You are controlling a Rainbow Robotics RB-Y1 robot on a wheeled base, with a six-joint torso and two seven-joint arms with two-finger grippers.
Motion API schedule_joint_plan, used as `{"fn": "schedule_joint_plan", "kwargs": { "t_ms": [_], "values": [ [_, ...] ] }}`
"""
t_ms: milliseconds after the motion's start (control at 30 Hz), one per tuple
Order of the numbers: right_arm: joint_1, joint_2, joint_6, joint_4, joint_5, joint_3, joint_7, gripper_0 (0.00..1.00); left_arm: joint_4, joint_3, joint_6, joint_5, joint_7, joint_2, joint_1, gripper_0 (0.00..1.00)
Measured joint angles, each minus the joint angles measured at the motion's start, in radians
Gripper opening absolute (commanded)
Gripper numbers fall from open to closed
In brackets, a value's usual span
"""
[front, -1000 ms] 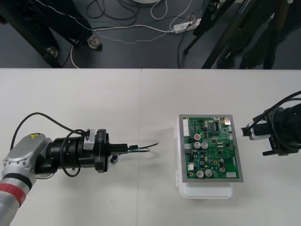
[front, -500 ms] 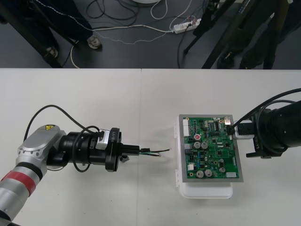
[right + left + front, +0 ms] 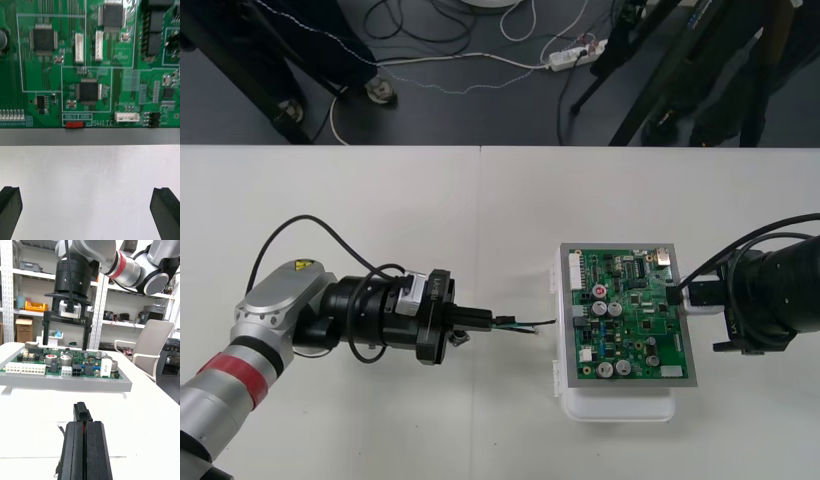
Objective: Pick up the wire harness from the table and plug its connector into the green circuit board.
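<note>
My left gripper pinches the wire harness, plug toward the green circuit board. My right gripper hovers spread at the board's right edge.

Left of board: bare table, but the left gripper, closed on the harness, fills the lane; the harness tip is near the board.
Board's right edge: the right gripper stands there, fingers wide apart, with bare table between them.
Board's left edge: capacitors and white sockets stand up.
Near of board: the white case under it sticks out.
Far of board: bare table.
</note>
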Motion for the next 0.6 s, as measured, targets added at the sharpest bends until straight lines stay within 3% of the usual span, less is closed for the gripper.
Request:
{"fn": "schedule_joint_plan", "kwargs": {
  "t_ms": [433, 600],
  "values": [
    [0.007, 0.050, 0.000, -0.038, 0.176, 0.053, -0.004, 1.00, 0.000, -0.006, 0.015, 0.006, 0.000, -0.029, -0.013, 0.00],
    [0.007, 0.054, 0.000, -0.064, 0.196, 0.087, -0.104, 1.00, 0.000, -0.018, 0.020, 0.006, 0.000, -0.033, -0.024, 0.00]
  ]
}}
